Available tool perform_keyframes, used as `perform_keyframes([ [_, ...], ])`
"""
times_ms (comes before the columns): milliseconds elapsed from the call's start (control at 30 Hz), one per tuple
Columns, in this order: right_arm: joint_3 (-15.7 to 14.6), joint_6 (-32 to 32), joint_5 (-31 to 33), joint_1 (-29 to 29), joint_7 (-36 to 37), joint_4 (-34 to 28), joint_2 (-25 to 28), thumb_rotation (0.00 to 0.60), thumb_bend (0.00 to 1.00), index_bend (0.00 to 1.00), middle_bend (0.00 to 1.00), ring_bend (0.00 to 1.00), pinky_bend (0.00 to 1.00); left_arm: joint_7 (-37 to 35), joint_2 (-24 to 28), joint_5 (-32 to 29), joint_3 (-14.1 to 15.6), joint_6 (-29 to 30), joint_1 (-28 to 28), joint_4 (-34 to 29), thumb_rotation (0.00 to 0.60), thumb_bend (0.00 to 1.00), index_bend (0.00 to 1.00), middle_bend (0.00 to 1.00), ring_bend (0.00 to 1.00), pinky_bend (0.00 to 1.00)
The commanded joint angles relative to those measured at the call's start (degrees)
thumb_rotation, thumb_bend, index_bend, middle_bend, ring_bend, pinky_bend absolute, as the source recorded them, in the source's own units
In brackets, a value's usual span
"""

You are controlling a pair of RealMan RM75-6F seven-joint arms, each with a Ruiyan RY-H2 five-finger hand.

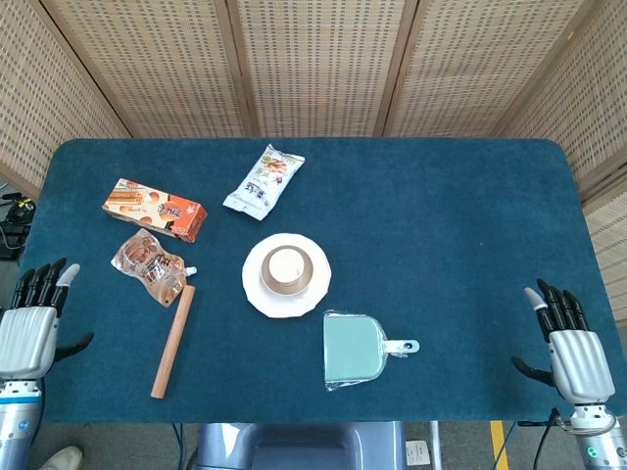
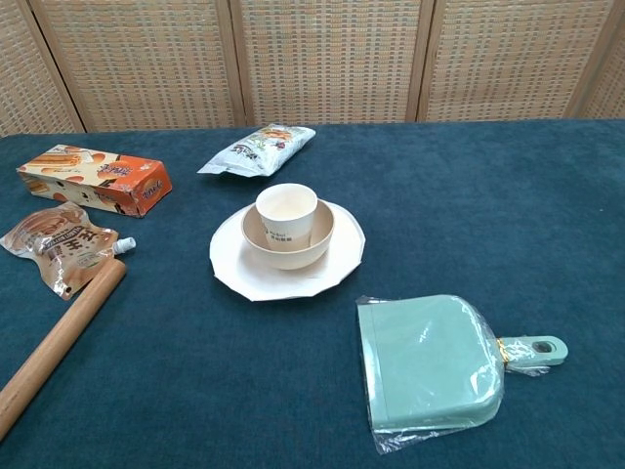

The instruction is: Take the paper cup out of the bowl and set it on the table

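Paper cup (image 2: 286,214) sits upright in the bowl (image 2: 289,246), well away from both empty, spread-fingered hands: left hand (image 1: 31,323), right hand (image 1: 570,352).

Head view overhead; chest view low, nearer; both share bowl (image 1: 286,272).

Woven rattan screen (image 1: 313,64), blue table (image 1: 451,235)

Small dark print marks the side of the white paper cup (image 2: 286,214), too small to read. The orange snack box (image 2: 96,179), left of the cup, and the brown spouted pouch (image 2: 57,248) carry lettering equally illegible.
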Motion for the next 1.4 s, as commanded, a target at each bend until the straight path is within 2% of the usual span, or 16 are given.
perform_keyframes([
  [33,0.51,-0.29,0.82,0.15,1.12,0.38,0.36,0.600,0.13,0.00,0.00,0.00,0.00,4.43,0.22,-1.12,-2.57,-3.69,-3.90,-2.15,0.600,0.00,0.00,0.00,0.00,0.00],
  [200,1.10,-1.05,2.15,0.40,2.74,0.96,0.76,0.600,0.13,0.00,0.00,0.00,0.00,11.01,-0.92,-5.22,-6.84,-10.62,-10.88,-4.70,0.600,0.00,0.00,0.00,0.00,0.00],
  [367,1.97,-1.30,3.68,0.42,5.02,1.95,1.25,0.600,0.13,0.00,0.00,0.00,0.00,18.02,-4.29,-14.94,-11.48,-20.76,-20.67,-4.41,0.600,0.00,0.03,0.00,0.00,0.00],
  [533,2.90,-2.22,5.46,0.72,7.44,3.60,1.38,0.600,0.13,0.00,0.00,0.00,0.00,24.43,-8.57,-24.57,-13.68,-26.26,-28.77,-1.76,0.600,0.06,0.12,0.00,0.00,0.00],
  [700,4.07,-4.12,8.15,1.23,10.06,5.62,1.41,0.600,0.13,0.00,0.00,0.00,0.00,29.44,-14.37,-34.38,-14.58,-30.27,-37.45,3.21,0.600,0.07,0.19,0.00,0.00,0.00],
  [867,4.78,-4.63,9.26,1.34,11.82,6.93,1.37,0.600,0.13,0.00,0.00,0.00,0.00,31.91,-19.16,-41.14,-14.24,-31.89,-43.80,8.37,0.600,0.07,0.21,0.00,0.00,0.00],
  [1000,5.16,-4.58,9.62,1.34,12.73,7.50,1.24,0.600,0.13,0.00,0.00,0.00,0.00,32.25,-21.21,-43.72,-13.80,-32.32,-46.64,10.95,0.600,0.07,0.21,0.00,0.00,0.00],
  [1133,5.26,-4.69,9.79,1.35,13.11,8.14,1.01,0.600,0.13,0.00,0.00,0.00,0.00,32.13,-22.48,-45.65,-13.37,-32.93,-48.75,12.78,0.600,0.14,0.21,0.00,0.00,0.00],
  [1400,5.53,-4.98,10.17,1.41,13.42,8.78,0.73,0.600,0.13,0.00,0.00,0.00,0.00,31.69,-24.65,-49.58,-12.04,-34.54,-53.93,16.72,0.600,0.14,0.20,0.00,0.00,0.00],
])
